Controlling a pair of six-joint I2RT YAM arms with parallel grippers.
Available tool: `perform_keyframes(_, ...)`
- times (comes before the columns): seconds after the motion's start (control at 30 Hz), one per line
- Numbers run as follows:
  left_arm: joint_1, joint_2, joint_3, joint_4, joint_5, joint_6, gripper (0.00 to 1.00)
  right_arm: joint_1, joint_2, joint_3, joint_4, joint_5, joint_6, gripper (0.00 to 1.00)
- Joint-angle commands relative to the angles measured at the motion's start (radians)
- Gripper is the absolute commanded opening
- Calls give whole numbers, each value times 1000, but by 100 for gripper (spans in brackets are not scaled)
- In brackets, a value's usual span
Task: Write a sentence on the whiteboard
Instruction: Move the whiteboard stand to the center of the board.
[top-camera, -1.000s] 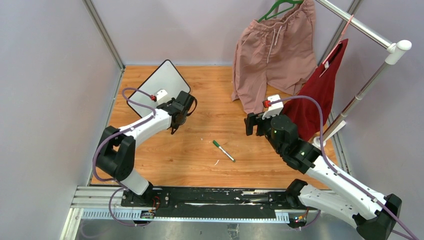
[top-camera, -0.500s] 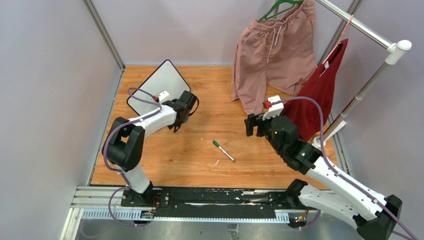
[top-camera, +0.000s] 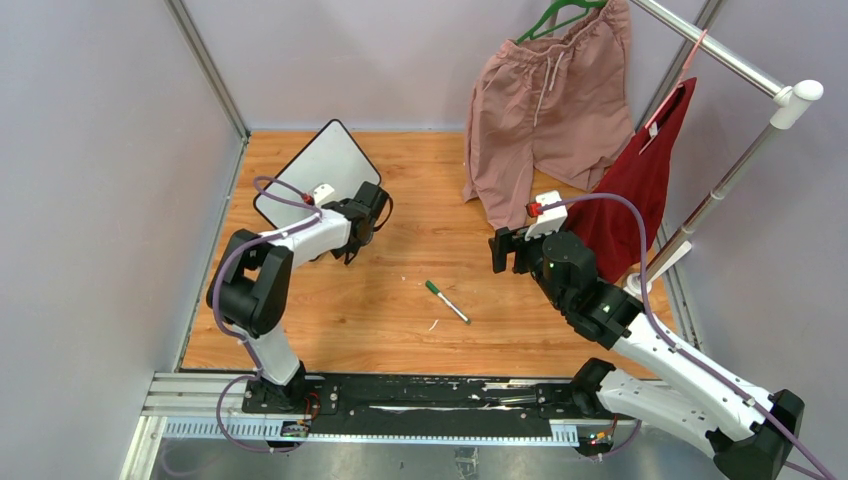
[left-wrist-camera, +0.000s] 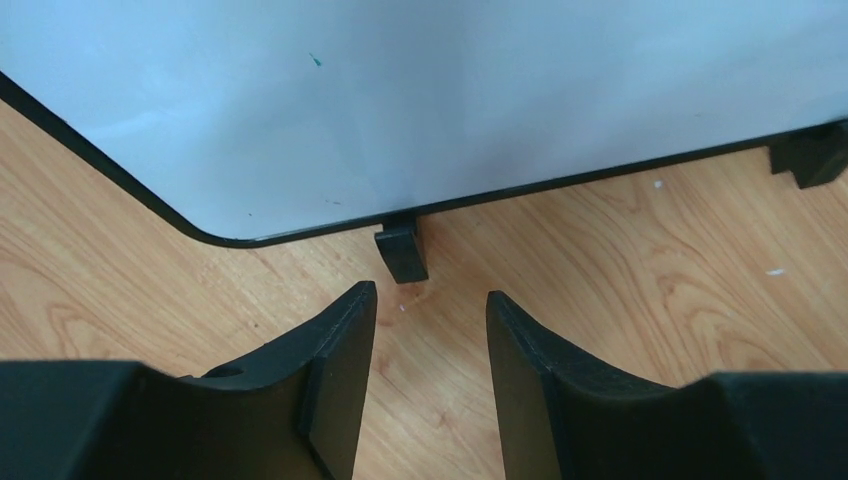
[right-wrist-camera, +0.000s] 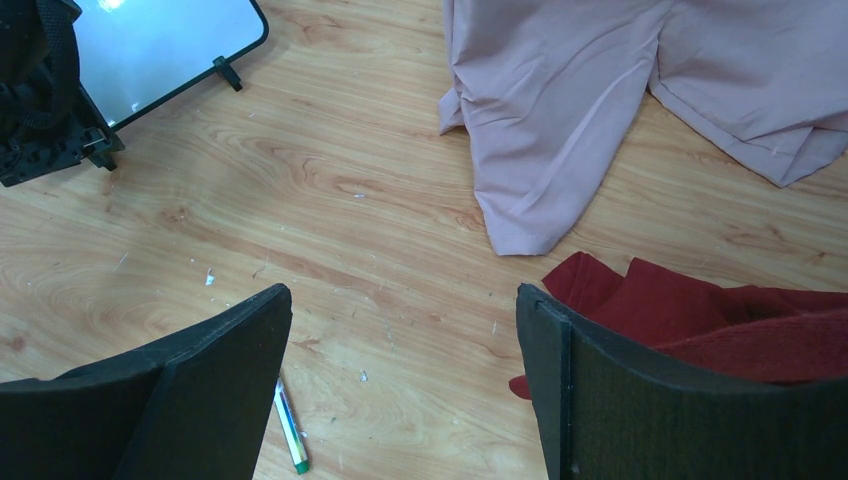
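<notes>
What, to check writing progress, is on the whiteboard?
The whiteboard is blank white where visible, except one tiny green speck; no words show. From above, the left arm hides part of its near edge.

Seen from the left wrist, the whiteboard (left-wrist-camera: 400, 100) runs off the top edge, and 1 of its 2 feet (left-wrist-camera: 812, 158) is clipped at the right. A green speck (left-wrist-camera: 315, 61) on it is too small to read. From overhead, the left hand (top-camera: 362, 222) covers part of the board's near edge. In the right wrist view, the marker (right-wrist-camera: 291, 432) is half hidden behind the right hand (right-wrist-camera: 400, 300).
</notes>
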Motion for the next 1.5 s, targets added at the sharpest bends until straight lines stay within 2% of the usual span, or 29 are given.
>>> perform_keyframes(0.0, 29, 30, -10, 24, -24, 10, 49, 13, -13, -12, 1, 5, -2, 86)
perform_keyframes(1.03, 71, 116, 21, 54, -52, 45, 39, 13, -13, -16, -3, 17, -6, 86)
perform_keyframes(1.23, 71, 116, 14, 61, -44, 55, 30, 14, -15, -19, -2, 18, -7, 86)
perform_keyframes(1.37, 71, 108, -11, 85, -28, 71, 17, 13, -16, -21, -3, 17, -5, 86)
perform_keyframes(1.47, 71, 98, -32, 113, -13, 84, 4, 13, -18, -22, -2, 16, -1, 86)
